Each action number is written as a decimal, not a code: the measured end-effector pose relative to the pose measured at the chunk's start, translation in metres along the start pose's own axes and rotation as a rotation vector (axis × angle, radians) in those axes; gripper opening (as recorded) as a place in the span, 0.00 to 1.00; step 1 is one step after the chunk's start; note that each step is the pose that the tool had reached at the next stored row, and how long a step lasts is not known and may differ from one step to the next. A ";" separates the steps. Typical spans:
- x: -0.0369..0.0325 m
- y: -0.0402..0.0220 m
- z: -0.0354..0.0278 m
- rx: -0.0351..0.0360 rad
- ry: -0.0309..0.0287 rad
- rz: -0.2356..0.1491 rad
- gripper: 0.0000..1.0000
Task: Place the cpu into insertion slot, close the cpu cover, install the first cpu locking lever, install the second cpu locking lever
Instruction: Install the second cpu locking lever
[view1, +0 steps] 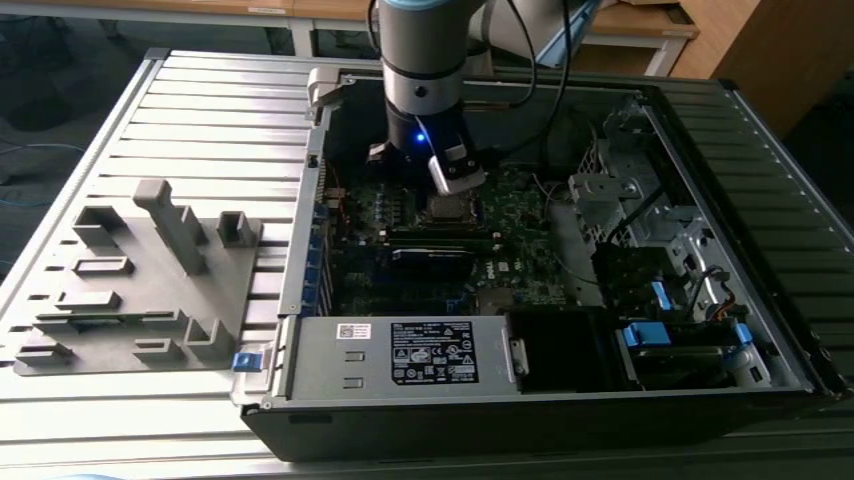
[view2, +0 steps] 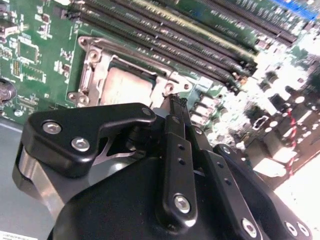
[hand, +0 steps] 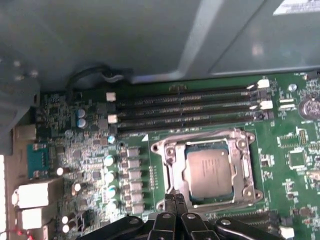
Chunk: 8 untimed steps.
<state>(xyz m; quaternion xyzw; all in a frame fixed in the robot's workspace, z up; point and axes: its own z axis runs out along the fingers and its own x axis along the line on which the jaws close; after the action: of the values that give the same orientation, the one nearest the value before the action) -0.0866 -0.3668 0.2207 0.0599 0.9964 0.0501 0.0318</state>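
The cpu (hand: 210, 172) already sits flat in its slot on the green board (hand: 295, 160), in the middle of the open computer case (view1: 747, 330); that step looks done; the cpu cover (hand: 172, 167) looks laid down around it like a thin silver frame, with the chip showing through its square hole; so the cover looks closed too, though I cannot be sure it is pressed all the way; I cannot make out the two locking levers, so I judge those steps are not done; the cpu is a small flat square, dull silver-grey on top, level and not tilted; in the second wrist view it shows pale inside the shiny frame (view2: 127, 87); the gripper (hand: 175, 200) hangs just beside the edge of the cover; its black fingers (view2: 175, 107) are pressed together and hold nothing.
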 end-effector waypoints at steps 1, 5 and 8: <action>-0.0003 0.0026 0.0003 0.0035 -0.0004 0.000 0.11; -0.0072 0.0071 0.0014 0.0052 -0.0006 0.000 0.11; -0.0157 0.0092 0.0023 0.0052 -0.0005 0.000 0.11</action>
<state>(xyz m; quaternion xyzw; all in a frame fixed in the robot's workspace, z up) -0.0698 -0.3594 0.2202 0.0598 0.9966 0.0474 0.0319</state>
